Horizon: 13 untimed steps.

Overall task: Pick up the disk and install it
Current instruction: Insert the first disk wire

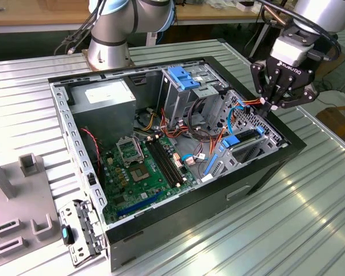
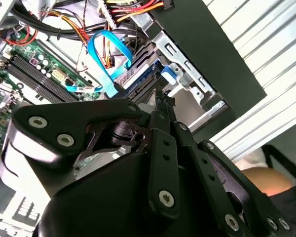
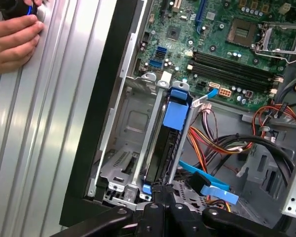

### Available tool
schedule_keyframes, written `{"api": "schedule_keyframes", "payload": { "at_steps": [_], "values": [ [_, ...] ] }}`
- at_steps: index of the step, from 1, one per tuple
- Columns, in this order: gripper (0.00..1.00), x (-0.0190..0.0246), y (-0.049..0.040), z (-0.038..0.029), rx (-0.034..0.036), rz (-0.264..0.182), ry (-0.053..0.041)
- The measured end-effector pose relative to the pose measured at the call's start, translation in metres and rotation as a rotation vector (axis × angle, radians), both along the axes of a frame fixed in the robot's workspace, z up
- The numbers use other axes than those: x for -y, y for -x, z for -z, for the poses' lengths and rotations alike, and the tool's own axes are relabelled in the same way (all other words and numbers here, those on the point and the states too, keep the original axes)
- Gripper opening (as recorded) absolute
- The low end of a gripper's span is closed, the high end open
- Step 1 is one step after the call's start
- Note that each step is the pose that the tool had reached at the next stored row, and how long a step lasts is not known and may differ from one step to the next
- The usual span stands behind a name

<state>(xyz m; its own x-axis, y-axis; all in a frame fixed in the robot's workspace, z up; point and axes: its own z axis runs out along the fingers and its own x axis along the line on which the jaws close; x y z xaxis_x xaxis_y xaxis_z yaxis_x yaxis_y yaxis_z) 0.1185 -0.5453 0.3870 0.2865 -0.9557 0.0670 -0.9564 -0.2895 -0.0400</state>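
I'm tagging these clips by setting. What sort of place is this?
Probably a robotics lab or workshop. An open desktop computer case lies on a ribbed metal table, a robot arm's base stands on the table beside it, and a wooden bench runs behind.

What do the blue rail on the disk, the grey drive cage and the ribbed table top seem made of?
Blue rail on the flat dark disk: probably moulded plastic; even colour, soft sheen. Grey perforated drive cage: sheet metal, likely steel; matt, with stamped holes and folded edges. Ribbed silver table top: seemingly aluminium; bright reflections run along its straight grooves.
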Motion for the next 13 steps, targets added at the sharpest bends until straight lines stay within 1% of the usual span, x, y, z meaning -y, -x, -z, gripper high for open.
{"api": "schedule_keyframes", "payload": {
  "at_steps": [1,3,4,5,9,11,13],
  "values": [
    [0.11,0.0000,-0.0006,0.0001,0.0000,-0.006,0.0000],
    [0.11,0.0000,-0.0028,0.0005,0.0000,-0.046,0.0001],
    [0.11,0.0000,-0.0037,0.0006,0.0000,-0.086,0.0001],
    [0.11,0.0000,-0.0043,0.0007,0.0000,-0.113,0.0000],
    [0.11,0.0000,-0.0070,0.0009,0.0000,-0.202,0.0001],
    [0.11,0.0000,-0.0089,0.0011,0.0000,-0.255,0.0001],
    [0.11,0.0000,-0.0105,0.0012,0.0000,-0.292,0.0000]
  ]
}}
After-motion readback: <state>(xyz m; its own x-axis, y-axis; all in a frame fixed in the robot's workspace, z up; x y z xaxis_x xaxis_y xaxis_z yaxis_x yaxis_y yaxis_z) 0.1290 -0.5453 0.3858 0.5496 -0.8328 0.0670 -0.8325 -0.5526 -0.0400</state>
